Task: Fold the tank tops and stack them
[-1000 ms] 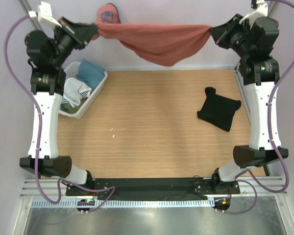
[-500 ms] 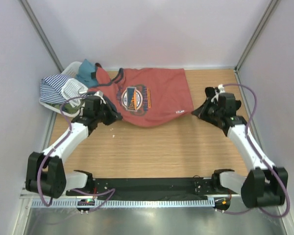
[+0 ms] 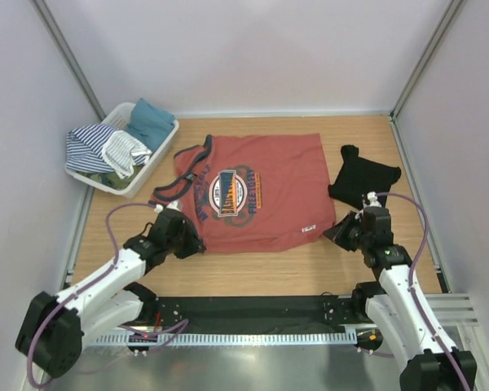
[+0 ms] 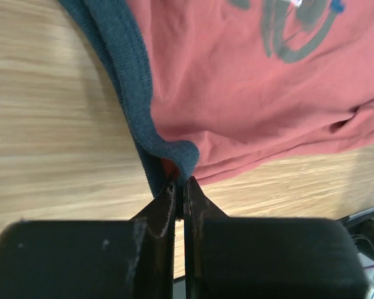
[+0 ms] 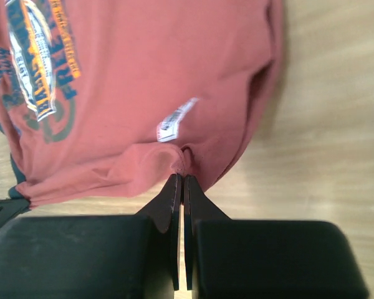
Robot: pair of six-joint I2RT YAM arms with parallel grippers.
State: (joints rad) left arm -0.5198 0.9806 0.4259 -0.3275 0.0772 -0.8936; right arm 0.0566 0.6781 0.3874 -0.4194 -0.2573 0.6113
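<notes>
**Two white-and-black arms with purple cabling**

The left arm [image 3: 106, 281] and right arm [image 3: 406, 287] have white moulded link shells set between black joint housings. A purple cable [image 3: 112, 216] loops free beside the left arm, and its twin [image 3: 425, 221] beside the right. The bases share a black mounting plate [image 3: 253, 308] fronted by a pale slotted rail [image 3: 253, 336]. The left gripper [image 4: 181, 182] and right gripper [image 5: 179, 177] have matte black wedge fingers on blocky black bodies. Pale scuffs fleck the left one.

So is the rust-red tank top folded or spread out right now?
Spread out: the rust-red tank top lies flat, print up, both near corners pinched.
</notes>
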